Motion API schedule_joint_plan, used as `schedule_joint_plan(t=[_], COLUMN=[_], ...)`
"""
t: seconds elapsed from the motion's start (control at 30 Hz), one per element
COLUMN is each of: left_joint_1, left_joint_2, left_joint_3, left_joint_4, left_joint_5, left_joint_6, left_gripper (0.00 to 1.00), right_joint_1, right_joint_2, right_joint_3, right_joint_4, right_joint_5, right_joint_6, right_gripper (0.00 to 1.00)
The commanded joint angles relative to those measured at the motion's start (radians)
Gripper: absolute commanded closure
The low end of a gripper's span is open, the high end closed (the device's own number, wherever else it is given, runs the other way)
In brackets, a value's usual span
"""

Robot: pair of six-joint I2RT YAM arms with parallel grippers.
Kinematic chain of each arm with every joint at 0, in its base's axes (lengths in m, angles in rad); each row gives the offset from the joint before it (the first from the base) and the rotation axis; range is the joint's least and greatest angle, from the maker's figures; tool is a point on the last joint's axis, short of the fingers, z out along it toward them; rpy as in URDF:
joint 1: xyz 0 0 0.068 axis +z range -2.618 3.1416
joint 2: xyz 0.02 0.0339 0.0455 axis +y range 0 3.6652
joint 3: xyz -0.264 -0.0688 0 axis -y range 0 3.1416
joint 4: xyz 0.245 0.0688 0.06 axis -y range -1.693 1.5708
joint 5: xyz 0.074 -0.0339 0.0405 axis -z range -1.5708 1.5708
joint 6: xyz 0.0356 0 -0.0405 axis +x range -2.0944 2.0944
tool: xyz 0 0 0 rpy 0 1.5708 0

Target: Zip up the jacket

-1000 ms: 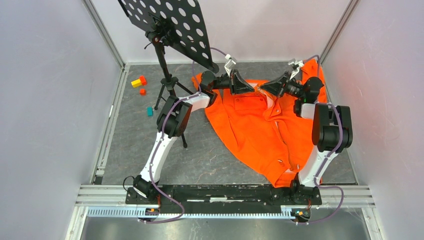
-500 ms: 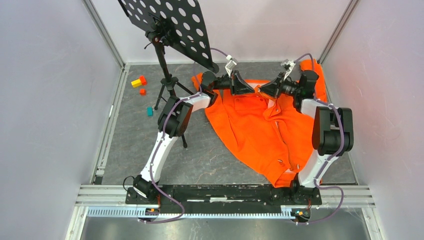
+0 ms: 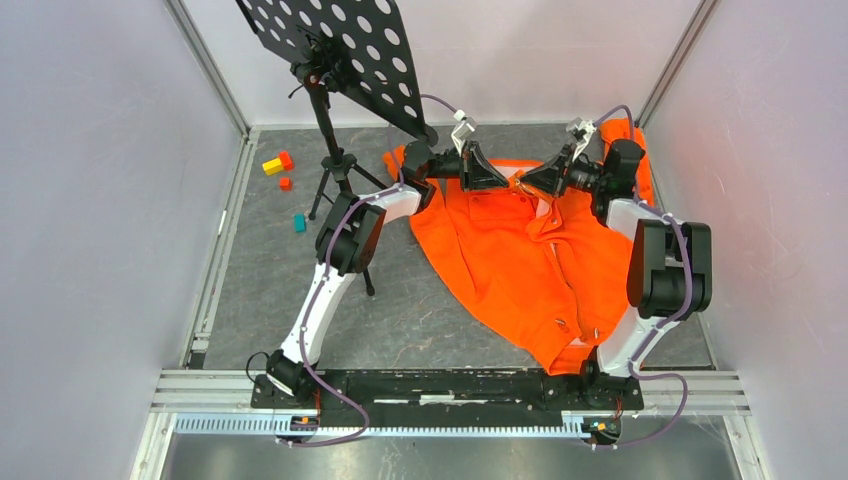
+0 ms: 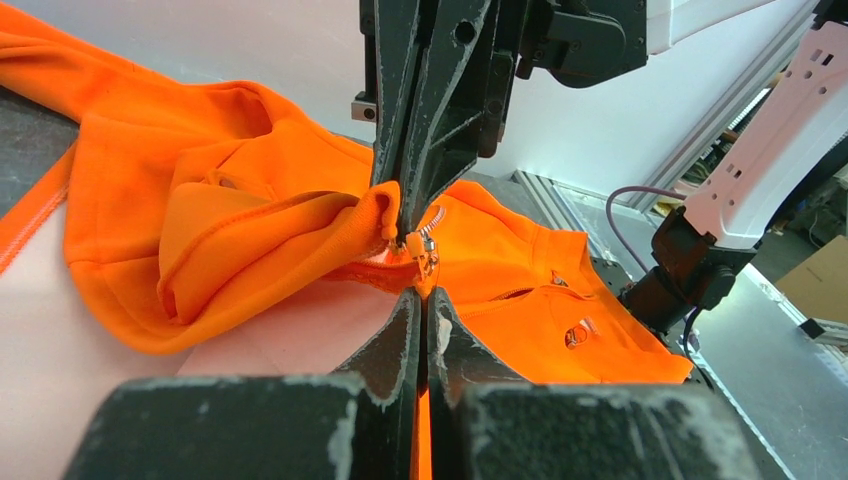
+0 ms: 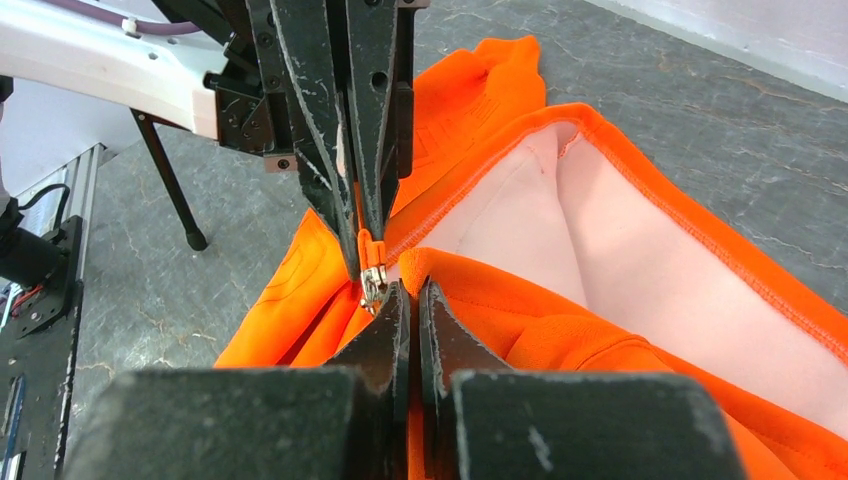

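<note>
The orange jacket (image 3: 530, 260) lies on the grey floor, collar at the far end and hem near the right arm's base. Both grippers meet tip to tip at the collar. My left gripper (image 3: 508, 181) is shut on the jacket's fabric at the zipper's edge (image 4: 421, 290). My right gripper (image 3: 524, 183) is shut on a fold of the collar (image 5: 412, 278). The silver zipper slider (image 5: 374, 282) hangs between the two sets of tips and also shows in the left wrist view (image 4: 420, 246). The pale pink lining (image 5: 620, 250) shows inside the open collar.
A black perforated music stand (image 3: 340, 50) on a tripod (image 3: 340, 185) stands at the back left, next to my left arm. Small yellow, orange and teal blocks (image 3: 278, 165) lie left of it. White walls close in on both sides.
My right gripper has turned slightly in place. Both grippers stay shut on the collar and the jacket has barely moved.
</note>
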Motion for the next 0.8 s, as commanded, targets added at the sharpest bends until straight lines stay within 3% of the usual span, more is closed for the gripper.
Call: schedule_joint_plan(t=[0.0,0.4,0.77], left_joint_1=[0.0,0.019,0.02], left_joint_2=[-0.003,0.024,0.035], left_joint_3=[0.046,0.059,0.083], left_joint_4=[0.026,0.088,0.114], left_joint_5=[0.018,0.074,0.07], left_joint_6=[0.058,0.063,0.034], left_gripper=[0.98,0.98,0.98], right_joint_1=[0.005,-0.007,-0.008], right_joint_2=[-0.046,-0.029,-0.007], right_joint_3=[-0.017,-0.092,-0.084], right_joint_4=[0.05,0.487,0.428], right_joint_5=[-0.044,-0.09,-0.072], right_joint_6=[0.009,0.339,0.299], right_gripper=[1.0,1.0,1.0])
